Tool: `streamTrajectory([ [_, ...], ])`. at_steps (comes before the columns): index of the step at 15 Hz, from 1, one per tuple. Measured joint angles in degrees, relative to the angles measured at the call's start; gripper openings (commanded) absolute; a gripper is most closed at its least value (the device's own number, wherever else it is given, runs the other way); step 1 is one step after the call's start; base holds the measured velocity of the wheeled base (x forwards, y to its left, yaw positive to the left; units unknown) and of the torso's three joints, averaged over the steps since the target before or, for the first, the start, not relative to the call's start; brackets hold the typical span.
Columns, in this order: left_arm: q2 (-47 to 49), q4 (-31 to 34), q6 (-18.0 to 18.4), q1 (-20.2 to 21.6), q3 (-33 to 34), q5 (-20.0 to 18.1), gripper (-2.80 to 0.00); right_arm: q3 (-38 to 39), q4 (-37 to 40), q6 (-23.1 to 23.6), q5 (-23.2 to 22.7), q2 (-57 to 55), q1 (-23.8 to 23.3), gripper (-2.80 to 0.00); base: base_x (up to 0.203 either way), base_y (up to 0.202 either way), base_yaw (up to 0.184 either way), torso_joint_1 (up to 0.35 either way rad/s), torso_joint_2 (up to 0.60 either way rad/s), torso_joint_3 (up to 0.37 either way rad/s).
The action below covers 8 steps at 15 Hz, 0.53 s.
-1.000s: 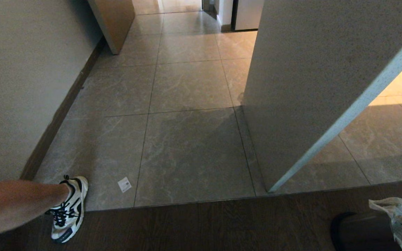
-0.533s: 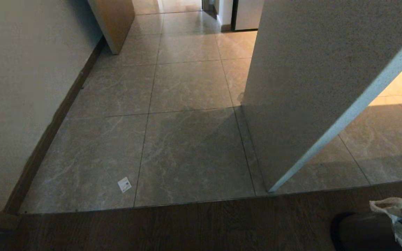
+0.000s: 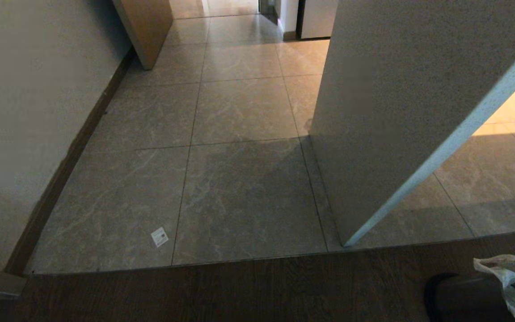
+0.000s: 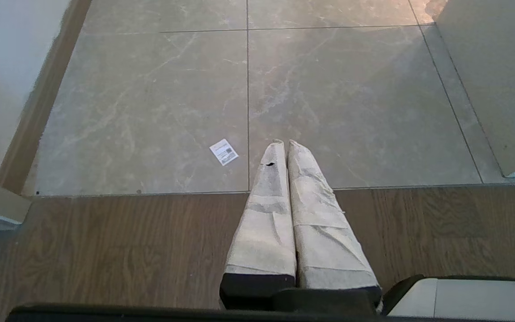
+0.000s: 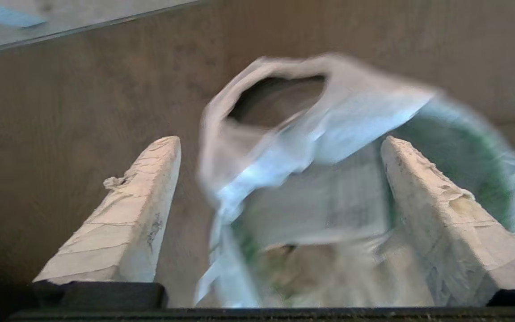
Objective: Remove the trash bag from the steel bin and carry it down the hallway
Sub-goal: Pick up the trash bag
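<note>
Here right tool [image 5: 280, 147] spread (straddling trash bag [image 5: 311, 134]).

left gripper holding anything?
No: in the left wrist view the left gripper is shut with fingers pressed together over bare floor, nothing between them.

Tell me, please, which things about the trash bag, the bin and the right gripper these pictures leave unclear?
- Steel bin: head view; cut off by the picture's bottom edge and partly covered by the trash bag.
- Trash bag's contents and green print: right wrist view; motion blur.
- Whether the bag touches the right gripper fingers: right wrist view; blur, though they stand wide apart.
- Right gripper: head view; cut off at the right edge.
</note>
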<state>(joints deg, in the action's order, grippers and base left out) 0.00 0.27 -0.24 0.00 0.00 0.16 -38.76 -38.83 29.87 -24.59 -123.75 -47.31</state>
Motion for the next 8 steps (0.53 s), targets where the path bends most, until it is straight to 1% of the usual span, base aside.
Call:
streamTrajectory([
  [2,0.0,0.0,0.0,0.0,0.0,0.0,-2.80,-0.7,-0.1,0.9,2.7,-1.1,0.4,0.00,0.000,0.000,0.000,0.000,0.00,0.000],
  [5,0.0,0.0,0.0,0.0,0.0,0.0,-2.80,-0.1,1.2,1.4,4.8,-2.3,0.4,0.00,0.000,0.000,0.000,0.000,0.00,0.000],
  [6,0.0,0.0,0.0,0.0,0.0,0.0,-2.80,-0.1,1.4,1.9,6.2,-2.6,0.3,0.00,0.000,0.000,0.000,0.000,0.00,0.000],
  [7,0.0,0.0,0.0,0.0,0.0,0.0,-2.80,-0.1,1.6,2.9,7.5,-3.0,0.2,0.00,0.000,0.000,0.000,0.000,0.00,0.000],
  [8,0.0,0.0,0.0,0.0,0.0,0.0,-2.80,-0.1,1.8,4.0,7.8,-3.3,0.1,0.00,0.000,0.000,0.000,0.000,0.00,0.000],
])
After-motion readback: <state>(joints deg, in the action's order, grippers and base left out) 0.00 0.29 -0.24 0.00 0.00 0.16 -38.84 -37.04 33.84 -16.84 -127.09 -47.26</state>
